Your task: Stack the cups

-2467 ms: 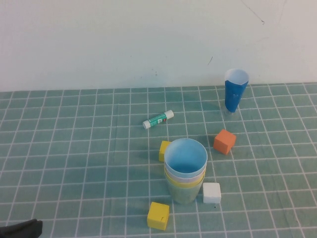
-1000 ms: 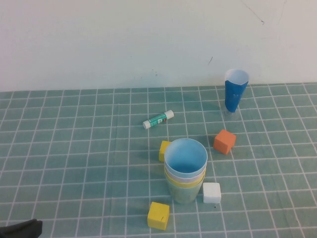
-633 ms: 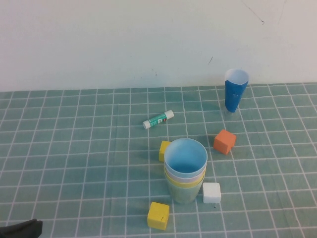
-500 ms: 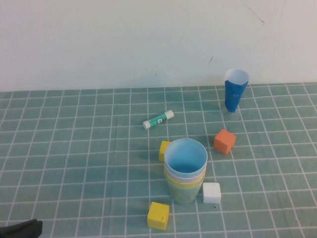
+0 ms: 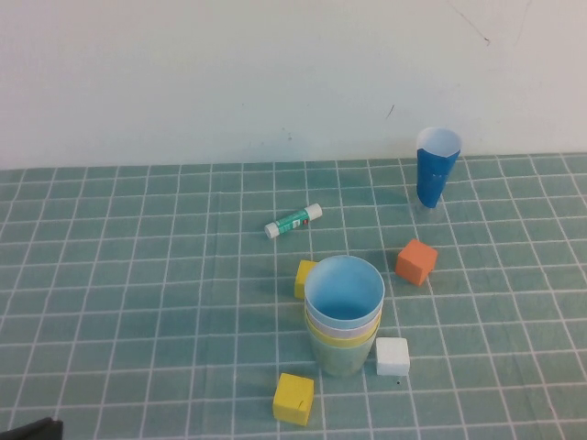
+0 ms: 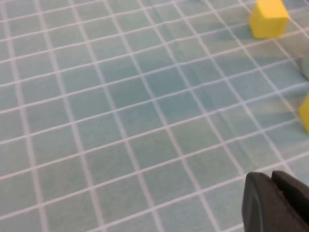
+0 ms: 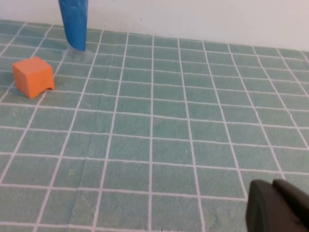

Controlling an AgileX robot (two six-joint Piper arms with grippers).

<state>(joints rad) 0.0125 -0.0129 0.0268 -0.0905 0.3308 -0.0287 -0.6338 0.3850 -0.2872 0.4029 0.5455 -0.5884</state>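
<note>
The cups stand nested in one stack (image 5: 343, 321) near the middle of the table in the high view. The light blue cup (image 5: 344, 289) is on top, pink and yellow rims show under it, and the pale green cup (image 5: 339, 359) is at the bottom. My left gripper (image 5: 27, 429) only shows as a dark tip at the table's front left corner. In the left wrist view it (image 6: 270, 178) is shut and empty above bare mat. My right gripper (image 7: 273, 184) is out of the high view, shut and empty over the mat.
A dark-blue cone cup (image 5: 435, 174) stands at the back right, also in the right wrist view (image 7: 73, 21). An orange block (image 5: 415, 261), a white block (image 5: 393, 357) and two yellow blocks (image 5: 293, 398) (image 5: 303, 278) ring the stack. A glue stick (image 5: 293, 220) lies behind.
My left gripper has drawn back further out of the high view's front left corner. The stack and blocks have not moved.
</note>
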